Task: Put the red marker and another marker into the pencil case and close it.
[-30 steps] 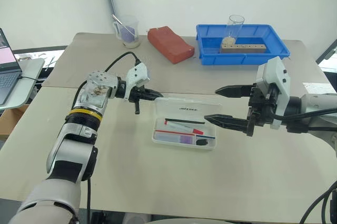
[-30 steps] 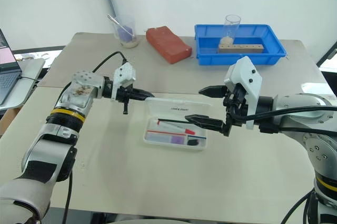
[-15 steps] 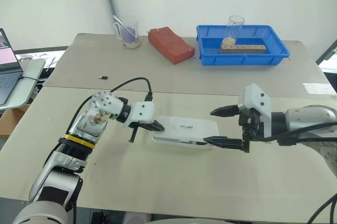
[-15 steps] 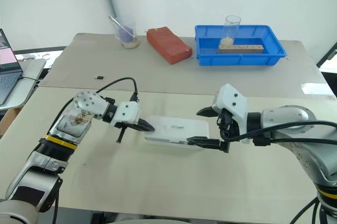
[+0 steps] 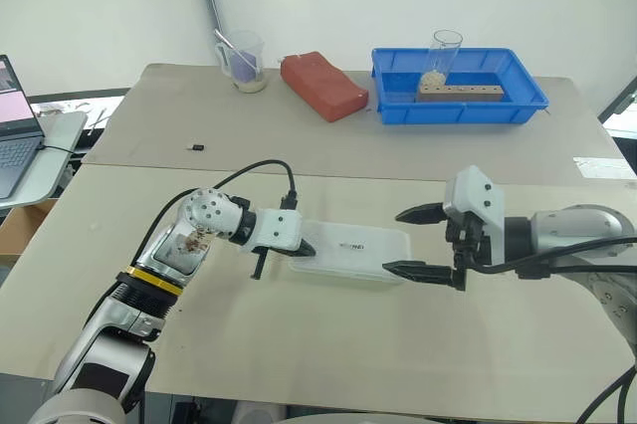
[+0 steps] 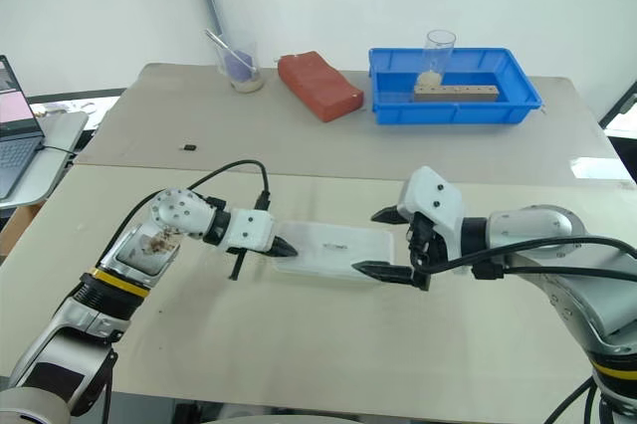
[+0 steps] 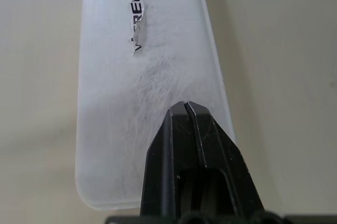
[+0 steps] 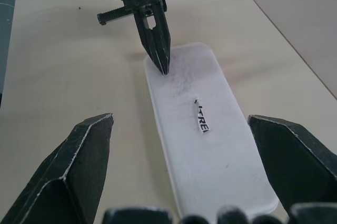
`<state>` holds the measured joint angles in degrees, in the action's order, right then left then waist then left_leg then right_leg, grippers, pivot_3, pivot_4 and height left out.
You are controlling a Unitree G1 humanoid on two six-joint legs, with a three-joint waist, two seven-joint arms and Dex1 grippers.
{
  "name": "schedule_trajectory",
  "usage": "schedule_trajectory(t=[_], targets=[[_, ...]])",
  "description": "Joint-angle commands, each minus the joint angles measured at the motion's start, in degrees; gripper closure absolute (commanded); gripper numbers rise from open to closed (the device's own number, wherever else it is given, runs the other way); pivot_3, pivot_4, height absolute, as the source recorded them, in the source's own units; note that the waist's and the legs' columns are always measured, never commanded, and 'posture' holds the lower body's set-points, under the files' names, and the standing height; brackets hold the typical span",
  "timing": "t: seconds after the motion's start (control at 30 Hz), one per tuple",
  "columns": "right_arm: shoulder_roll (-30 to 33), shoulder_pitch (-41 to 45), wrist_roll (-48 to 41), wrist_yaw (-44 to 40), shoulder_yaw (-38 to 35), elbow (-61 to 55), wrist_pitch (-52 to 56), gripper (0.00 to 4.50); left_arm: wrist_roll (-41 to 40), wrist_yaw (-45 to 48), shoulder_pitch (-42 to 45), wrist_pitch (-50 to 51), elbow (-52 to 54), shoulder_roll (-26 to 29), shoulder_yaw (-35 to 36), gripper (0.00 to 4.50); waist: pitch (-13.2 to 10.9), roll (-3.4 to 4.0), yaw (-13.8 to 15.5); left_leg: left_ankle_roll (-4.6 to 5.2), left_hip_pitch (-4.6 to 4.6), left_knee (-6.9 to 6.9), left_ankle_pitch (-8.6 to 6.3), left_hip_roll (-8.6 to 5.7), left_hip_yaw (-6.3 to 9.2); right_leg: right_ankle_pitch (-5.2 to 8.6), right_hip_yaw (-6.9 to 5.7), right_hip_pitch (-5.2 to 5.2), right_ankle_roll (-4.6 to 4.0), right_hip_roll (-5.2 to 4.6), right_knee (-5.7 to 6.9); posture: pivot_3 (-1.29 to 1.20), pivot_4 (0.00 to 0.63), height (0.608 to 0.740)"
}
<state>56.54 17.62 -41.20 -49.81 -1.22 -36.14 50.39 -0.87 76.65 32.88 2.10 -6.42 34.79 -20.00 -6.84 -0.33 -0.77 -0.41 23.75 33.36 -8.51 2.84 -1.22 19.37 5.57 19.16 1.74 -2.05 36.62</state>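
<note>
Pencil case point(image 5: 350, 251) lid down; left fingers point(image 8: 160, 50) seemingly touching it.

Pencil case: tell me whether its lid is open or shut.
Shut: the lid lies flat over the pencil case, with the left gripper's closed tip on it.

Pencil case point(image 5: 350, 249) shut, flat on the table

It is a white, frosted rectangular box with rounded corners. Its lid is down, small black lettering facing up near the middle, and its long side runs across the near table; the markers are hidden.
</note>
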Motion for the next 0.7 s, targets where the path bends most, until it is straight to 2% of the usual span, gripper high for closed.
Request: schedule_trajectory(t=[0.03, 0.07, 0.17, 0.23, 0.4, 0.43, 0.7], targets=[[0.6, -0.1, 1.6, -0.9, -2.0, 1.7, -2.6, 0.0, -6.2, -2.9, 0.7, 8.4, 5.4, 1.7, 7.7, 4.48, 0.0, -0.01, -0.1, 0.0, 0.0, 0.0, 0.0, 0.01, 0.0, 0.0, 0.0, 0.02, 0.0, 0.01, 0.02, 0.0, 0.15, 0.74], [0.7, -0.6, 2.3, -0.9, -2.2, 2.5, -3.1, 0.0, -7.7, -4.2, 0.7, 10.9, 6.6, 2.0, 9.8, 4.48, 0.0, -0.01, 0.0, 0.0, 0.0, 0.0, 0.0, 0.02, 0.02, 0.0, -0.01, 0.02, 0.01, 0.03, 0.02, 0.0, 0.15, 0.74], [1.4, -3.4, 4.9, -2.0, -3.1, 4.7, -5.8, 0.0, -13.8, -6.0, -1.9, 19.4, 11.6, 4.6, 16.8, 3.66, 0.0, -0.01, -0.1, 0.0, 0.0, 0.0, 0.0, 0.02, 0.02, 0.02, 0.0, 0.01, 0.04, 0.02, 0.02, 0.0, 0.15, 0.74], [1.7, -4.9, 6.5, -2.9, -3.6, 6.6, -7.8, 0.0, -17.2, -5.5, -5.7, 22.5, 14.7, 7.8, 21.2, 2.72, 0.0, -0.01, -0.3, 0.0, -0.03, -0.02, 0.0, 0.02, 0.01, 0.03, 0.0, 0.0, 0.06, 0.02, 0.02, 0.0, 0.15, 0.74], [1.1, -6.7, 9.4, -4.5, -4.7, 11.4, -12.5, 0.0, -19.0, -5.0, -16.6, 22.4, 17.4, 15.9, 28.9, 0.35, -0.1, -0.11, -0.8, -0.01, -0.38, -0.25, 0.0, 0.09, -0.06, 0.07, 0.0, -0.09, -0.04, -0.01, 0.03, 0.0, 0.15, 0.74], [1.3, -7.1, 9.7, -4.8, -5.2, 11.8, -13.1, 0.0, -18.9, -5.7, -18.0, 22.2, 18.0, 16.8, 30.0, 0.09, -0.1, -0.15, -0.6, -0.01, -0.46, -0.3, 0.0, 0.08, -0.09, 0.09, 0.0, -0.12, -0.07, -0.04, 0.04, 0.0, 0.15, 0.74], [0.4, -8.1, 11.3, -4.3, -6.2, 12.4, -14.2, 0.0, -15.1, -13.7, -22.7, 20.0, 20.0, 19.2, 33.3, 0.09, -0.1, -0.22, 0.2, -0.02, -0.5, -0.34, -0.01, 0.08, -0.41, 0.14, -0.06, 0.01, -0.11, -0.48, -0.06, 0.0, 0.15, 0.74]])
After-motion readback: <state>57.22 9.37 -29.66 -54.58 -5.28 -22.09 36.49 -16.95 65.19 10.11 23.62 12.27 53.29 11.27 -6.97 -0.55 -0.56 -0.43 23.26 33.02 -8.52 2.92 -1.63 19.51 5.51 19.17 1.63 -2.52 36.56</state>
